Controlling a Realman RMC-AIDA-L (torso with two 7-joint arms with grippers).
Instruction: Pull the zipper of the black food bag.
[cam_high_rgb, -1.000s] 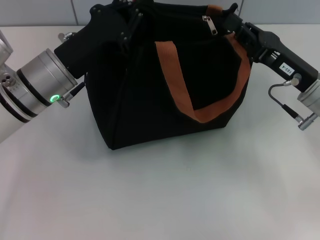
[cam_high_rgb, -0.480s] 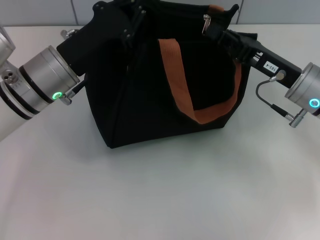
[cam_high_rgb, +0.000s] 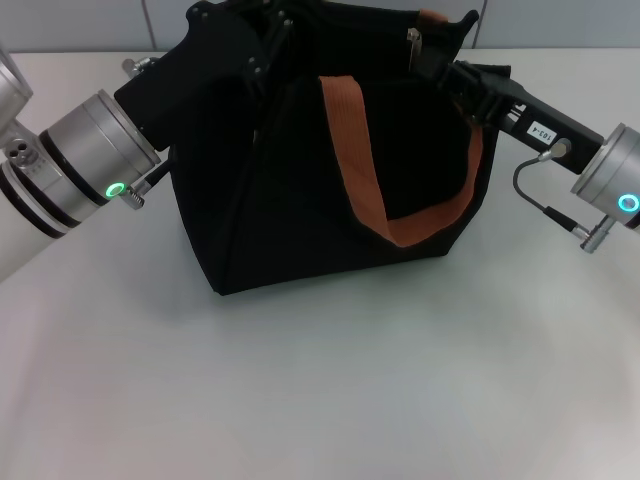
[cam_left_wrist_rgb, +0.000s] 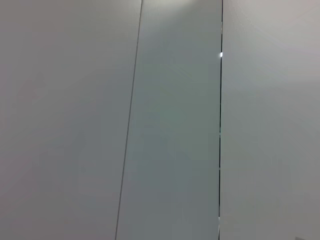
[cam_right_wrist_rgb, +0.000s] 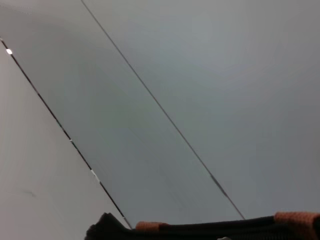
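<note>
Reaching in from the right, the right gripper (cam_high_rgb: 432, 62) sits at the bag's (cam_high_rgb: 300, 200) top edge, its dark tip touching the silver zipper (cam_high_rgb: 412, 40); whether it is clenched on the tab or released cannot be told, since black fingers merge with black fabric. Behind it a black link with a white label runs back to a silver wrist showing a blue ring light and a looped cable.

On the other side, the left gripper (cam_high_rgb: 250, 40) presses against the bag's upper left corner, and its state cannot be told either. Its silver wrist shows a green light.

The bag stands upright on a plain white table (cam_high_rgb: 320, 380), toward the far edge. 1 orange strap (cam_high_rgb: 400, 190) hangs down its front in a loop, and a bit of the 2nd shows at the top rim.

Beyond the table rises a pale panelled wall (cam_left_wrist_rgb: 170, 120) with thin dark seams. In the right wrist view the same wall fills most of the frame, with the bag's dark rim and orange strap at one edge.
</note>
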